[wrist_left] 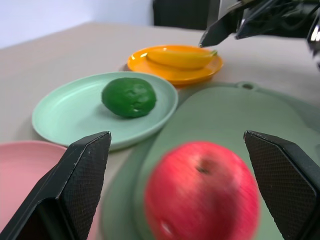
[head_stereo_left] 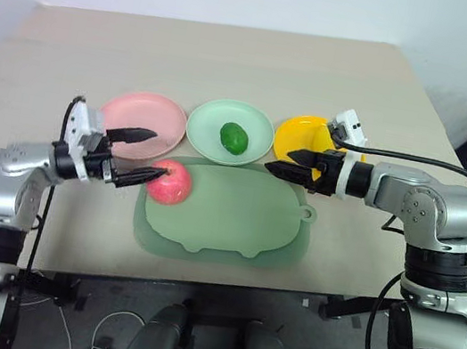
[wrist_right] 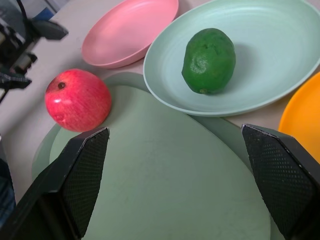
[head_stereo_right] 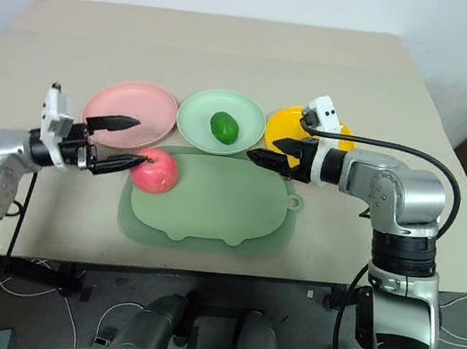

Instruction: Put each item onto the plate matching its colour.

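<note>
My left gripper (head_stereo_left: 134, 157) stands at the left of the scene with its jaws apart, one finger over the near edge of the pink plate (head_stereo_left: 140, 113) and the other beside the apple (head_stereo_left: 170, 182); nothing is clamped, and I cannot tell whether the lower fingertip touches the fruit. The apple rests on the left end of the sage-green mat (head_stereo_left: 234, 220), just near of the pink plate and not yet on it. To the right, the dark green fruit (head_stereo_left: 234, 137) lies on the mint green plate (head_stereo_left: 210, 125), and the banana (wrist_left: 180, 56) lies on the yellow-orange plate (head_stereo_left: 293, 135), so I judge the apple to be the one item remaining. My right gripper (head_stereo_left: 300, 165) hovers with its jaws wide apart and empty, over the far right corner of the mat, just near of the yellow-orange plate. Risk: the apple is round and free to roll; an off-centre closure could push it along the mat or off its left edge. A low lift could catch the pink plate's rim and shove that plate against the mint green one, which sits just beside it. Open table (head_stereo_left: 236, 57) lies far of the plates and left of the mat; the table's near edge is just near of the mat.
</note>
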### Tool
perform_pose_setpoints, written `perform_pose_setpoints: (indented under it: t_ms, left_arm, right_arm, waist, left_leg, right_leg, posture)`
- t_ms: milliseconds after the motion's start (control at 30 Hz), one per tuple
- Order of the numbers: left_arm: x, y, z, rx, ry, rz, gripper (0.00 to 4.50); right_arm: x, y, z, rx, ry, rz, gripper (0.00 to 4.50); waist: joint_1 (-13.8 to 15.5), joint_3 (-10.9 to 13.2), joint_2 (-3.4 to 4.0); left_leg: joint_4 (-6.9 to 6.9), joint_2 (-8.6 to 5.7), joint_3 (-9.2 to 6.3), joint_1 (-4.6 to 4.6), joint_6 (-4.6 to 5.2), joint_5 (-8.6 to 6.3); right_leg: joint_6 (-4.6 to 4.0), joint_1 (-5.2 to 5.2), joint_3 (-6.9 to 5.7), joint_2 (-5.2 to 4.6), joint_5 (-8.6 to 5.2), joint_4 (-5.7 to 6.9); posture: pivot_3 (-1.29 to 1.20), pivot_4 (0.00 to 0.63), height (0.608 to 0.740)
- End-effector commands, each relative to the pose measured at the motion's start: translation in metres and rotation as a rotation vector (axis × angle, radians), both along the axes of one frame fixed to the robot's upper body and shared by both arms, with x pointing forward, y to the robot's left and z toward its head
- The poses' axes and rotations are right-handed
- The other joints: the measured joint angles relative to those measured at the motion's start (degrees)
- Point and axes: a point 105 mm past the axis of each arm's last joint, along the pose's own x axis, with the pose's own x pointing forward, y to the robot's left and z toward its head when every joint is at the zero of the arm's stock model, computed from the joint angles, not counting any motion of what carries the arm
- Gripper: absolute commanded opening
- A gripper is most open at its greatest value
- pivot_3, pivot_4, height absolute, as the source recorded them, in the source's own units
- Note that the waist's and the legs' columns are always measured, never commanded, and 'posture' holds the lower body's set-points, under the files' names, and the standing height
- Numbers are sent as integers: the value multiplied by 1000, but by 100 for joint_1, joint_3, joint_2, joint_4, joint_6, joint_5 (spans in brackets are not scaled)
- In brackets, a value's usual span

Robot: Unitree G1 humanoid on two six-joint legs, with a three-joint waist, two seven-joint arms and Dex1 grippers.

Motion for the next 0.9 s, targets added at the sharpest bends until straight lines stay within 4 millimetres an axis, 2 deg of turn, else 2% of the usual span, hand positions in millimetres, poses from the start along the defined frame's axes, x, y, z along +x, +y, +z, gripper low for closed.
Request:
perform_pose_setpoints:
  t_ms: [33, 167, 300, 367, 567, 667, 900]
  left_arm:
    - [-1, -11, 12, 82, 33, -59, 4500]
    - [-6, -12, 16, 185, 92, -121, 4500]
    - [-6, -8, 27, 241, 147, -156, 4500]
    - [-1, -5, 29, 333, 169, -147, 4500]
    - [9, -7, 33, 387, 245, -126, 4500]
    - [8, -11, 34, 393, 267, -142, 4500]
    - [7, -22, 32, 447, 297, -199, 4500]
  right_arm:
    - [-6, 6, 9, 23, -38, 20, 4465]
    - [-17, 7, 10, 0, -101, 73, 4465]
    - [-48, 8, 11, -51, -252, 233, 4465]
    - [-58, 8, 11, -32, -316, 278, 4465]
    - [-94, 13, -1, -17, -352, 465, 4465]
    - [-100, 13, -6, -33, -402, 494, 4465]
    - [-102, 9, -11, -21, -483, 494, 4465]
  waist:
    - [-5, 0, 0]
    - [-14, 2, 0]
    - [24, 6, -8]
    - [35, 10, -15]
    - [75, 10, -15]
    - [105, 11, -18]
    - [157, 14, -22]
  left_leg:
    - [0, 0, 0, -3, 0, 1]
    - [0, 1, 0, -13, 1, 1]
    - [1, 2, -1, -14, 1, 1]
    - [4, 1, -3, -15, 1, 1]
    - [10, 1, -2, -14, 4, 2]
    - [7, 4, -3, -24, 5, 3]
    - [23, 3, -4, -27, 5, 4]
  right_leg:
    - [0, 5, 0, 1, 0, 1]
    - [0, 4, 0, 3, 0, 2]
    - [1, 4, -4, 3, -1, 1]
    - [2, 8, -8, 3, -1, 0]
    - [4, 9, -9, 1, 0, -4]
    - [4, 4, -9, 5, -1, -2]
    - [4, 10, -10, 3, 0, -2]
  posture:
    - [0, 150, 737]
    - [0, 150, 737]
    - [0, 150, 737]
    - [0, 150, 737]
    - [0, 150, 737]
    - [0, 150, 737]
    - [0, 150, 737]
